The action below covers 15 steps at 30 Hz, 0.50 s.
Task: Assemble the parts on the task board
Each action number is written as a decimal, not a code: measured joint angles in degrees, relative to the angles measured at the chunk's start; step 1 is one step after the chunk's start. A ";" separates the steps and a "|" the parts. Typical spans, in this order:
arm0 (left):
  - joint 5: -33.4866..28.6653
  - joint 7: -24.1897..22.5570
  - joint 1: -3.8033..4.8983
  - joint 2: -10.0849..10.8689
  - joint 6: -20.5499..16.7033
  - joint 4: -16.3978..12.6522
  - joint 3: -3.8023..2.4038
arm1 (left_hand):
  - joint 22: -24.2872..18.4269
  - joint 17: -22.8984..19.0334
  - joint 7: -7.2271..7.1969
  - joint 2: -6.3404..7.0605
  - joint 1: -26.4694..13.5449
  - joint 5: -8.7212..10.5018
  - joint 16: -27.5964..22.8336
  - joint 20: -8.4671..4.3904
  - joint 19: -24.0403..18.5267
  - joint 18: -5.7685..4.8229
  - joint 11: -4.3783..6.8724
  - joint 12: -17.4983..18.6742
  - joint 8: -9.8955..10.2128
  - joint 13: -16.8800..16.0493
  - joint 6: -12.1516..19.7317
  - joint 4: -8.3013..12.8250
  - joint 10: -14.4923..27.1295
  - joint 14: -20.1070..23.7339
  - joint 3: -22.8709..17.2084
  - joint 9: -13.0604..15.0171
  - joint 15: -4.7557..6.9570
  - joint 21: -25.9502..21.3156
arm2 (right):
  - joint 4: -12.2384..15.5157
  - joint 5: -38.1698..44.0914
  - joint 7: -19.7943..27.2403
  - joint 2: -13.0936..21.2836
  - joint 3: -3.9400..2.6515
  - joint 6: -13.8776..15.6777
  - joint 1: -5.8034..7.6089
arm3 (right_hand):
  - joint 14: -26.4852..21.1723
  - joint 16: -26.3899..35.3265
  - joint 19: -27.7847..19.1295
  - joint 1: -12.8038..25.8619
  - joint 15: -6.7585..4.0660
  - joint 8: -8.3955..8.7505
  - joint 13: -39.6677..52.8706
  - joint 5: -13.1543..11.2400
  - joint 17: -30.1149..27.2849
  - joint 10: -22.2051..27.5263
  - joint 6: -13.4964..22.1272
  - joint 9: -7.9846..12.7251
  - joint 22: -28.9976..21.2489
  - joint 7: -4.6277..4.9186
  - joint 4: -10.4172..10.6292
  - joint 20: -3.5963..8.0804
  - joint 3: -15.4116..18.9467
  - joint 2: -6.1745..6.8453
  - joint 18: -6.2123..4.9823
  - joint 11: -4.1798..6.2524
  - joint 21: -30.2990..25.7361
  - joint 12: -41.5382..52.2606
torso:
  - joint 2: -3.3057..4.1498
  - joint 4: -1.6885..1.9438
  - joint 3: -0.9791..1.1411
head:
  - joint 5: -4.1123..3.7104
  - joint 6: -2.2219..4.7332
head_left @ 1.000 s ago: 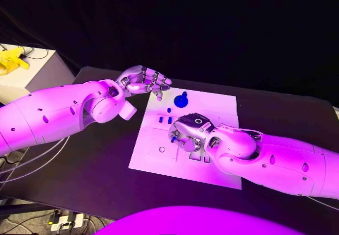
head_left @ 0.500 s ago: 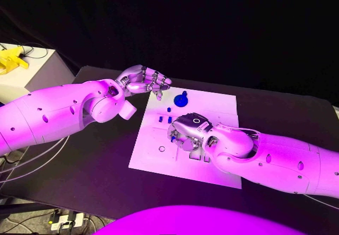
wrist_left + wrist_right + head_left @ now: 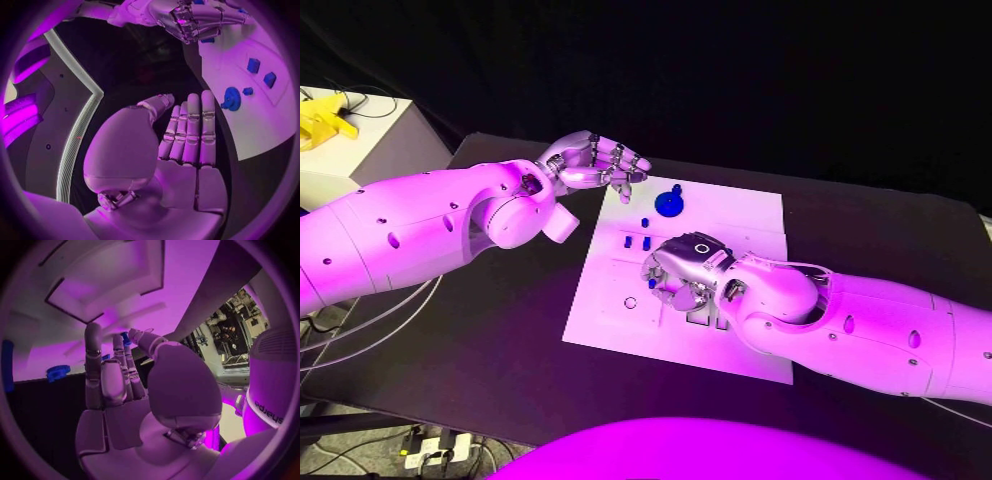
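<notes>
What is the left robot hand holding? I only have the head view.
Observer: Nothing. The left wrist view shows the left robot hand with a bare palm, its fingers straight and side by side.
Operator: And the right one?
Observer: In the right wrist view a blue bit sits between the thumb and a finger of the right robot hand. I cannot tell whether it is gripped.
</notes>
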<state>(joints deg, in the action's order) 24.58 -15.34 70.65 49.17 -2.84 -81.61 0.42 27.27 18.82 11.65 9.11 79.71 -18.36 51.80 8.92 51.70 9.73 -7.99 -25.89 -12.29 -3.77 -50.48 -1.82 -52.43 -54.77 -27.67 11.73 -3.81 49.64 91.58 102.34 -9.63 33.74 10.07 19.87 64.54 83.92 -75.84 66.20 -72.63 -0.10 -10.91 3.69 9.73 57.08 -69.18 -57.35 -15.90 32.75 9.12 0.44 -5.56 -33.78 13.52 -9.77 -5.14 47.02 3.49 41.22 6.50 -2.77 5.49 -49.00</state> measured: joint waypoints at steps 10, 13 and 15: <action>0.00 0.10 0.00 0.06 -0.01 0.03 0.00 | 0.00 -0.01 0.00 0.00 0.00 0.00 0.00 0.00 0.00 0.00 -0.22 0.00 0.00 0.00 0.00 0.00 0.22 0.00 0.00 0.00 0.00 0.00 | 0.89 -0.43 0.46 1.57 0.01 0.90 -0.08 | -0.52 -0.52 0.54 -0.95 0.93 2.38 0.01 -0.23 -0.38 7.36 2.36 0.47 -1.74 0.55 0.96 -0.95 6.41 0.53 0.00 -1.11 -2.83 0.00 | -0.03 -0.03 0.05 | -0.14 0.16; 0.00 0.12 0.00 0.07 -0.02 0.04 0.00 | -0.01 -0.01 0.00 0.00 0.00 0.00 0.00 0.00 0.00 0.00 -0.21 -0.01 0.00 0.00 0.00 0.00 0.22 0.00 0.00 -0.05 0.00 0.00 | 1.42 -0.62 0.51 2.29 0.01 1.68 -0.10 | -0.71 -0.48 0.53 -2.45 1.13 2.86 0.04 -0.23 -1.44 8.60 2.36 0.66 -2.37 0.56 1.44 -0.95 9.91 -0.32 -0.01 -1.33 -3.89 0.00 | -0.03 -0.04 0.07 | -0.19 0.26; 0.00 0.14 0.00 0.07 -0.02 0.08 0.01 | -0.01 -0.01 0.00 0.00 0.00 0.00 0.00 0.00 0.00 0.00 -0.21 -0.01 0.00 0.00 0.00 0.00 0.22 0.00 0.00 -0.05 0.00 0.00 | 1.86 -0.90 0.59 2.87 0.01 2.25 -0.10 | -0.72 -0.14 0.52 -3.23 1.13 2.96 0.09 -0.23 -2.10 8.91 2.37 0.74 -2.57 0.56 1.89 -0.94 12.04 -0.88 0.00 -1.21 -4.26 0.00 | -0.03 -0.04 0.07 | -0.20 0.33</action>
<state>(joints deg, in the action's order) 24.58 -15.21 70.64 49.24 -2.85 -81.53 0.42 27.26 18.80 11.65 9.11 79.71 -18.36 51.80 8.92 51.70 9.73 -8.20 -25.89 -12.29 -3.77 -50.48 -1.82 -52.22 -54.77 -27.67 11.68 -3.81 49.64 93.44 101.44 -9.04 36.61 10.08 22.12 64.44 83.20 -75.98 66.72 -75.86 1.03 -7.96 3.78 9.51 54.97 -60.27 -54.98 -15.16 30.18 9.68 2.32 -6.50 -21.73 12.64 -9.77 -6.35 42.76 3.49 41.18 6.47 -2.70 5.28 -48.67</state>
